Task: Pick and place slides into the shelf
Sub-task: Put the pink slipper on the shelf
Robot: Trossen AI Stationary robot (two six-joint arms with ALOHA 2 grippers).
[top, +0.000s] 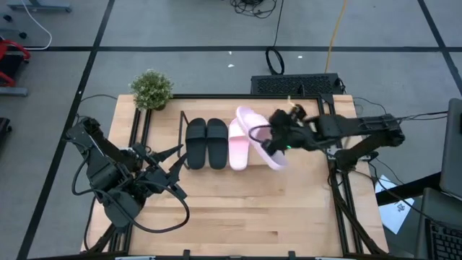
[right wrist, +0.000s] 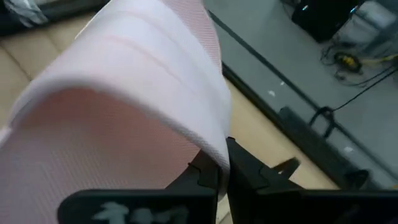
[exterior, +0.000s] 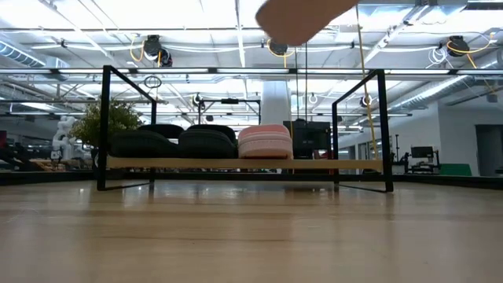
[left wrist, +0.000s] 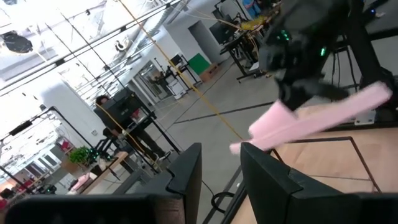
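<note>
Beyond the wooden table [top: 238, 209], grey taped floor [top: 188, 22] spreads.

Two dark jointed arms trail black cables; right claw [top: 276, 139] glows green.

Floor [top: 180, 29]: grey, crossed by dark lines
Table [top: 238, 209]: light wood planks
Plant [top: 151, 89]: small, green, at table corner
Ceiling [exterior: 94, 23]: bright strip lights, pipes
</note>
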